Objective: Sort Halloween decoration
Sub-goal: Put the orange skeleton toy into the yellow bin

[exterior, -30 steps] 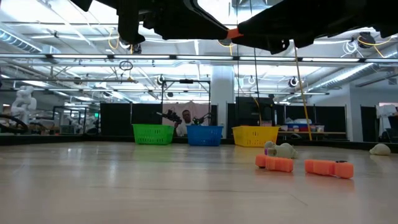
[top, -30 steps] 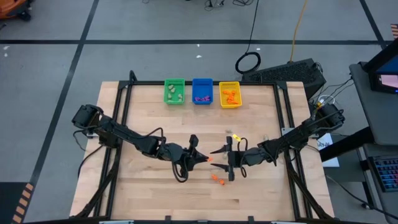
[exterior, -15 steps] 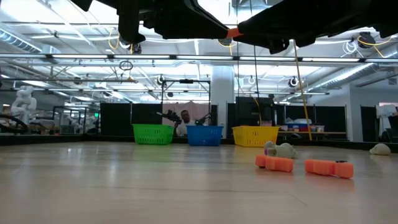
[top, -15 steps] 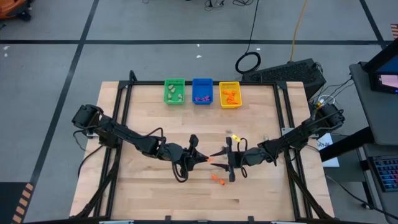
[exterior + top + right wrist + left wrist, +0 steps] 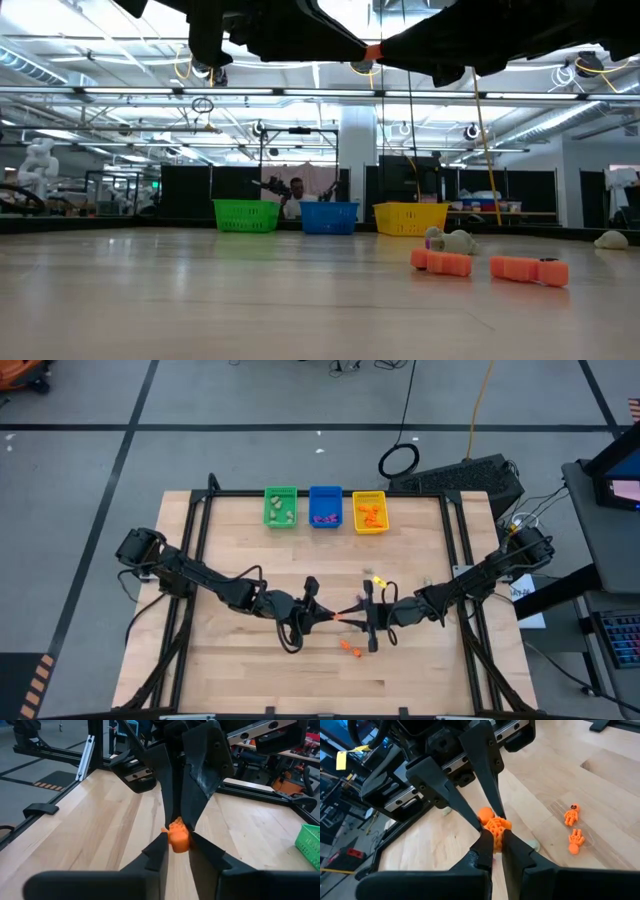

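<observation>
Handover in mid-air: both arms meet above the middle of the wooden table (image 5: 240, 550), just below the centre of the overhead frame, sharing one small orange skeleton trinket (image 5: 495, 826). The left gripper (image 5: 492, 841) is clamped on the trinket, its two dark fingers pinched tight on the lower end. The right gripper (image 5: 176, 842) has its fingers drawn in against the same trinket from the opposite side; they look to be touching it, though whether that grip is already firm cannot be told. To do this step well, my judgement is that the left fingers should part only once the right pair is fully seated, and then draw straight back so the piece is not twisted loose. The held trinket's long axis seems to run roughly along the line of the two meeting grippers, with a rounded head end showing beside the right fingers in the left wrist view; its exact facing is too small to tell. Two more orange trinkets (image 5: 350, 648) lie on the table just below the grippers in the overhead frame. Green bin (image 5: 280, 507), blue bin (image 5: 325, 506) and yellow bin (image 5: 369, 512) stand in a row at upper centre.
</observation>
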Controlling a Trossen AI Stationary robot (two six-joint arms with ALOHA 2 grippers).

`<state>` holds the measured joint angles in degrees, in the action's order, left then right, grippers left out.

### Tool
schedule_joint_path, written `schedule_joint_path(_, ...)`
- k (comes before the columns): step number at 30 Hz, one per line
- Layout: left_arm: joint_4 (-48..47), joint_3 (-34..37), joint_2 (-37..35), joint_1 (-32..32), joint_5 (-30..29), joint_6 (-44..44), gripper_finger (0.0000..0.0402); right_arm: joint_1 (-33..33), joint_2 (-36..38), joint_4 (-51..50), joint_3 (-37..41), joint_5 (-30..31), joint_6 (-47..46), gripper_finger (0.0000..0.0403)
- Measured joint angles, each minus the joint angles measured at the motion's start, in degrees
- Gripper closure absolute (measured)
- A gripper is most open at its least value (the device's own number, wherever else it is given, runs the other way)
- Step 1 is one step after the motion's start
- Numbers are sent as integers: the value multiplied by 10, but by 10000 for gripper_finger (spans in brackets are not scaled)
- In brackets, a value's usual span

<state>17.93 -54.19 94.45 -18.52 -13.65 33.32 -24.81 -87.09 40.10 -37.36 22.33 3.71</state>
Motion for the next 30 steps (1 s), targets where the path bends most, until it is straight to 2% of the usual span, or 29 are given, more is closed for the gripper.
schedule_joint_path(9, -1, 0, 0, 0, 0, -1, 384, 0, 0, 0, 0, 0, 2, 378)
schedule_joint_path(15, -2, 0, 0, 0, 0, -62, 372, 0, 0, 0, 0, 1, 2, 376)
schedule_joint_path(18, -5, 0, 0, 0, 0, -80, 330, 0, 0, 0, 0, 1, 2, 377)
schedule_joint_path(26, -5, 0, 0, -4, -1, -149, 168, 0, 0, 0, 0, 2, 0, 376)
schedule_joint_path(30, -31, 1, -12, -7, -12, -198, 128, 0, 4, -1, 0, 2, 0, 376)
